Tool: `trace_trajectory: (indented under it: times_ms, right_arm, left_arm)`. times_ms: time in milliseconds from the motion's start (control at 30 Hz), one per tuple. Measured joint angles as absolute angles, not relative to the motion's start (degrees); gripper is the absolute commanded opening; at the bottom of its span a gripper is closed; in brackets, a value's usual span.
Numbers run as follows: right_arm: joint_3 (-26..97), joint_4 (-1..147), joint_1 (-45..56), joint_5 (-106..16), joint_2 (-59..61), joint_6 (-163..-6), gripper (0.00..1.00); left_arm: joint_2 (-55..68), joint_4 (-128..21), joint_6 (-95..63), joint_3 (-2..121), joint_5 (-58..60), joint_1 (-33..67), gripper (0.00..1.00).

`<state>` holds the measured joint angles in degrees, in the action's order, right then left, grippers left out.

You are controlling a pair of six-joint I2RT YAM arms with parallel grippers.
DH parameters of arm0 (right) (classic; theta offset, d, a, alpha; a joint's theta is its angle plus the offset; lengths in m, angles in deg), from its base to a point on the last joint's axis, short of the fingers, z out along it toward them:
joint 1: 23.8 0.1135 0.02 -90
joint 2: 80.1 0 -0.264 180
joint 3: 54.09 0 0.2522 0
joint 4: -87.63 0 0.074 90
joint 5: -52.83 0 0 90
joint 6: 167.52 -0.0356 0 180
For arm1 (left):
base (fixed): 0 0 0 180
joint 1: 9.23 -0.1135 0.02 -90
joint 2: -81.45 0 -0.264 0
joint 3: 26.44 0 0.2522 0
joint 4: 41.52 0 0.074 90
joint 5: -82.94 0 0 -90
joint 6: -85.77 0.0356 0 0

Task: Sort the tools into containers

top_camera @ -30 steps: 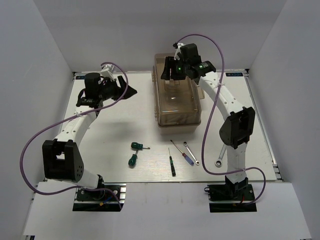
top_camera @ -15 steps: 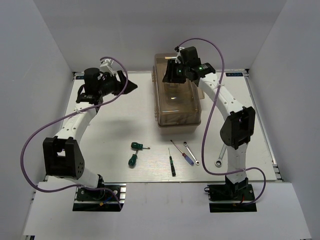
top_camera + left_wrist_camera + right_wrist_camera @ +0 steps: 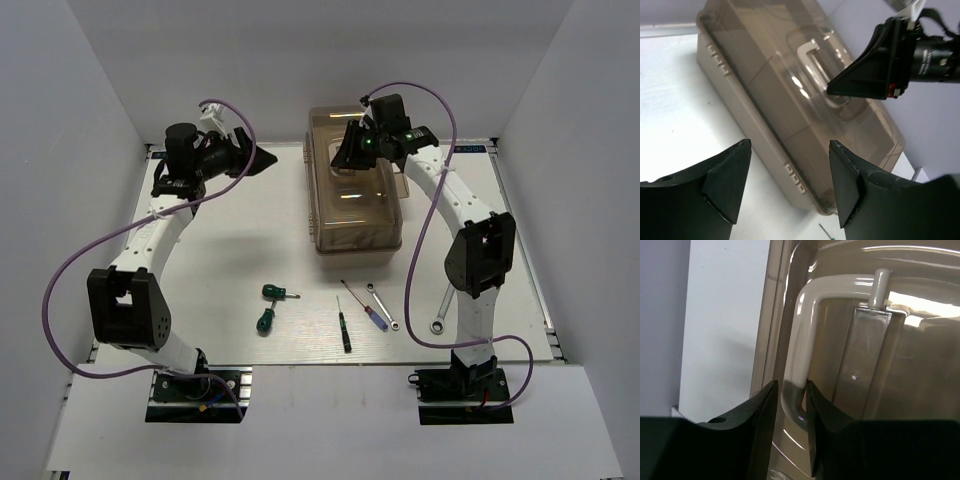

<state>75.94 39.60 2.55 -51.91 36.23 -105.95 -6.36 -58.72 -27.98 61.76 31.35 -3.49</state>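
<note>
The closed toolbox [image 3: 355,205], beige with a translucent brown lid, stands at the back of the table. My right gripper [image 3: 349,153] is above the middle of its lid, shut on the pale handle [image 3: 805,325], with its fingers on either side of the handle's curved end [image 3: 791,400]. My left gripper [image 3: 262,160] is open and empty, in the air left of the toolbox, facing its long side [image 3: 790,115]. Six tools lie in front: two green screwdrivers [image 3: 272,292] [image 3: 265,320], a dark one [image 3: 345,335], a blue-red one [image 3: 376,317] and two wrenches [image 3: 383,306] [image 3: 441,313].
The white table [image 3: 220,250] is walled by white panels at the back and sides. In the left wrist view, my right gripper [image 3: 865,75] shows over the handle [image 3: 812,62], and a screwdriver tip [image 3: 824,231] shows past the box corner.
My left gripper has risen and moved toward the back. My right wrist has shifted slightly right while staying at the handle. The toolbox and tools have not moved.
</note>
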Motion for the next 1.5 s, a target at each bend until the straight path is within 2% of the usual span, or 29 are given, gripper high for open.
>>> trace_trajectory:
  times_ms: [367, 733, 1033, 1500]
  right_arm:
    - [75.6, 40.0, 0.3, -59.7, 36.6, -109.4, 0.18]
    - [75.7, 41.3, -1.0, -64.4, 36.6, -112.0, 0.17]
    - [75.6, 41.7, -1.3, -65.7, 36.6, -112.6, 0.16]
    - [74.1, 43.6, -1.4, -67.1, 36.6, -113.2, 0.13]
  left_arm:
    - [-16.4, -51.0, -35.1, 67.7, 37.1, -0.7, 0.73]
    - [-22.4, -49.9, -37.4, 73.4, 38.9, 4.4, 0.73]
    - [-29.0, -50.8, -39.1, 80.6, 36.2, 7.4, 0.60]
    - [-36.0, -58.6, -40.3, 90.2, 31.9, 8.8, 0.59]
